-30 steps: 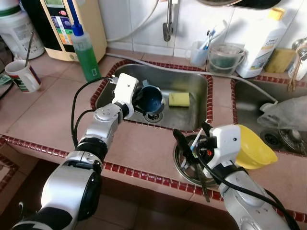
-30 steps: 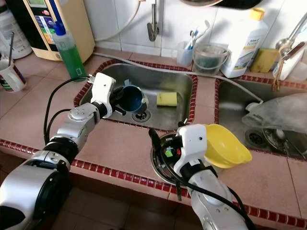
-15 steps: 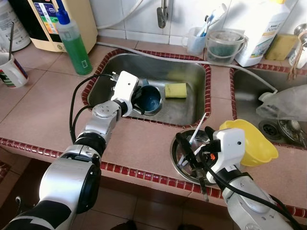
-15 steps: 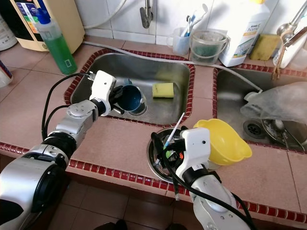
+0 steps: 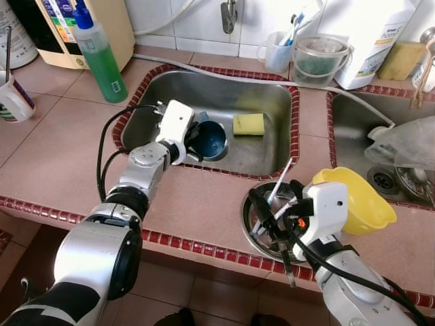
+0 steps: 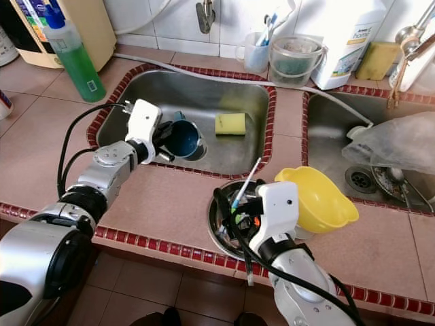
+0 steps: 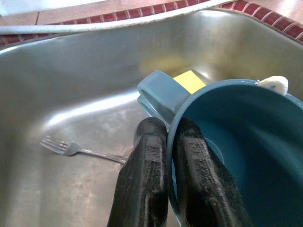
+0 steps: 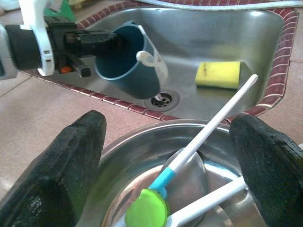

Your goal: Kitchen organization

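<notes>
A dark blue mug [image 5: 212,140] hangs tilted inside the left sink [image 5: 224,95], its mouth turned upward. My left gripper [image 5: 192,138] is shut on the mug [image 7: 236,142], its rim pinched beside the handle between the two fingers [image 7: 142,189]. My right gripper [image 8: 165,142] stands open just above a steel bowl [image 5: 253,231] on the counter's front edge. In that bowl [image 8: 142,137] lies a white-handled utensil [image 8: 208,127] with a green head, leaning out over the rim.
A yellow sponge [image 5: 249,123] and a fork [image 7: 71,149] lie in the sink. A yellow bowl [image 5: 360,204] sits beside my right wrist. A green soap bottle [image 5: 102,58], a white mug [image 5: 13,102] and containers [image 5: 319,61] line the counter. A plastic bag [image 5: 404,146] lies in the right sink.
The camera has shifted, so the whole scene sits a little differently. The left gripper still holds the mug in the sink and the right gripper stays open over the steel bowl.
</notes>
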Tool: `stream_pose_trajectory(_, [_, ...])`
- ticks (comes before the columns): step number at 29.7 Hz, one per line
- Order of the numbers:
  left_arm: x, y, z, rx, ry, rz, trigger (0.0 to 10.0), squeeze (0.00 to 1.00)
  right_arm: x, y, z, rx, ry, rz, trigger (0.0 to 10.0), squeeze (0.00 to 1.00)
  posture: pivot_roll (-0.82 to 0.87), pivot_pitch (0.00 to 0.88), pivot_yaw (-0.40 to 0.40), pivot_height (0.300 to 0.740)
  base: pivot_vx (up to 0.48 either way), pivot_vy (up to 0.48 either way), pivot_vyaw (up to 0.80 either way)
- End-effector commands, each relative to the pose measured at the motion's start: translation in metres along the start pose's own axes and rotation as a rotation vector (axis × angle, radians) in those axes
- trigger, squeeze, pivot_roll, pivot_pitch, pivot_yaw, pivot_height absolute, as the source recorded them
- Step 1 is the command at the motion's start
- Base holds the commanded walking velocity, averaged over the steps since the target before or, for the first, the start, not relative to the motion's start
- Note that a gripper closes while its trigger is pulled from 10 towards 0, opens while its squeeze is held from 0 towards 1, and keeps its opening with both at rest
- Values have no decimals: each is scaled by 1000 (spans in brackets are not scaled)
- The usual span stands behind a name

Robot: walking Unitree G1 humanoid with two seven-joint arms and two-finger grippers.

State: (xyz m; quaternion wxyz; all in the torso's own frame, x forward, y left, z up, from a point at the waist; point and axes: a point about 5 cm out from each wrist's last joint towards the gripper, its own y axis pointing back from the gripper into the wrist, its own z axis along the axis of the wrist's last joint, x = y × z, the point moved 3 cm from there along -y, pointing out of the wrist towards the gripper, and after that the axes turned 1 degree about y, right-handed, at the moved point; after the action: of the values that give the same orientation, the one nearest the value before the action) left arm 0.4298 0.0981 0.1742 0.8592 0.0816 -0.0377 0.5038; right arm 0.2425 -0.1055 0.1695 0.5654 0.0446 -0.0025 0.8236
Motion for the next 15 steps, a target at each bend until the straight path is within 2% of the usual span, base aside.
stream_pose_trajectory(1, [3, -1, 12, -30, -7, -2, 10000, 1000, 5, 1, 4, -17, -9, 30, 10000, 0, -281, 199, 52, 740, 0, 0, 0])
stream_pose_trajectory(15, [6, -1, 15, -43, 10, -2, 10000, 1000, 6, -1, 6, -23, -6, 45, 10000, 0, -275, 186, 49, 740, 0, 0, 0])
